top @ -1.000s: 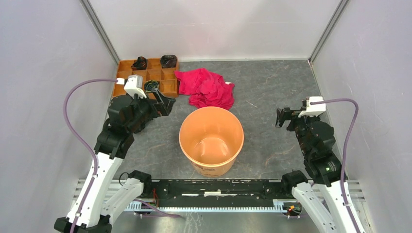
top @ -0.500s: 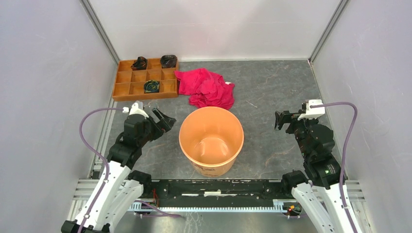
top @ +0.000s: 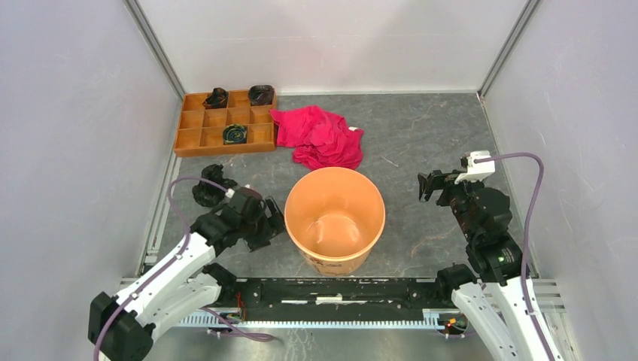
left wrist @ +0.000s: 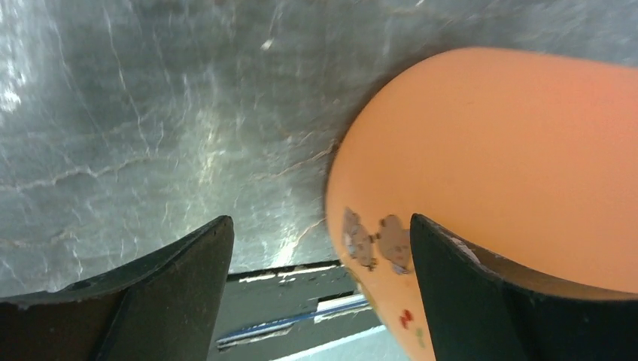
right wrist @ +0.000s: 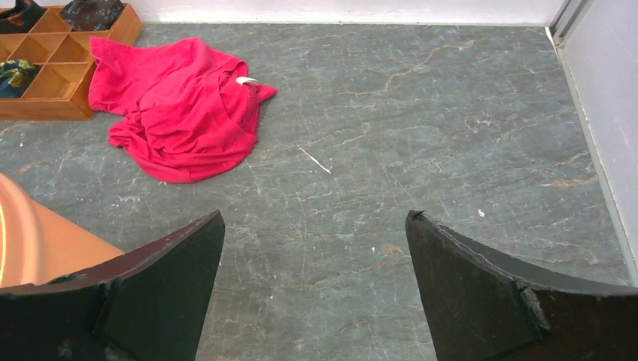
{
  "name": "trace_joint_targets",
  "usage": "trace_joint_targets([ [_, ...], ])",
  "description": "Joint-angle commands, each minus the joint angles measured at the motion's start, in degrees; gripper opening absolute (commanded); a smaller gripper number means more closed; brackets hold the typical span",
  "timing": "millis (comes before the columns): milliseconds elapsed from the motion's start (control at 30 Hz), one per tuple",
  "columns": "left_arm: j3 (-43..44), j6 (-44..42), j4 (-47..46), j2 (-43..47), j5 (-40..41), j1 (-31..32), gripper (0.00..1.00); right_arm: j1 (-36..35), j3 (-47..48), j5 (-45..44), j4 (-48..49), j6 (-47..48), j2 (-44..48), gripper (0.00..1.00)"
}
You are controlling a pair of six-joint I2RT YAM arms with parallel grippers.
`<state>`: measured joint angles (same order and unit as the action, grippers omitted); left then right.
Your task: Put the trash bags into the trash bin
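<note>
Gray tabletop (top: 421, 135) carries the orange trash bin (top: 353, 210) at frame centre — a crumpled black trash bag (top: 211, 185) lies left of it, outside. Left hand (left wrist: 320, 224), beside the bin, and right hand (right wrist: 316, 216) gape wide, both empty.

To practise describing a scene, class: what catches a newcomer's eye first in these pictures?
The big light-orange bucket at the centre of the table, standing empty. Behind it sprawls a crumpled red-pink cloth, beside an orange compartment tray at the far left. A crumpled black trash bag lies on the table left of the bucket.
</note>
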<state>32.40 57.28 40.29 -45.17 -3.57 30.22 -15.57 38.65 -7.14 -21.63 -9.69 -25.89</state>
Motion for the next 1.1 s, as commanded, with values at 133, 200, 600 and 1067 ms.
trace_joint_targets([
  [133,-2.3,7.7,4.8,-3.4,0.7,6.3,0.89,0.3,-0.1,1.0,0.2,0.6,-1.4,0.98],
  [200,-3.0,7.7,1.9,-3.3,-2.2,7.2,0.85,0.3,-0.5,1.0,0.0,1.1,-1.5,0.98],
  [600,-8.5,20.7,-35.5,-7.6,-4.7,18.7,0.89,0.3,13.1,0.1,-8.7,5.9,-6.7,0.98],
  [1067,21.3,5.0,-45.9,-45.0,-3.3,28.3,1.00,0.4,25.3,2.0,-11.3,5.8,-4.3,0.98],
])
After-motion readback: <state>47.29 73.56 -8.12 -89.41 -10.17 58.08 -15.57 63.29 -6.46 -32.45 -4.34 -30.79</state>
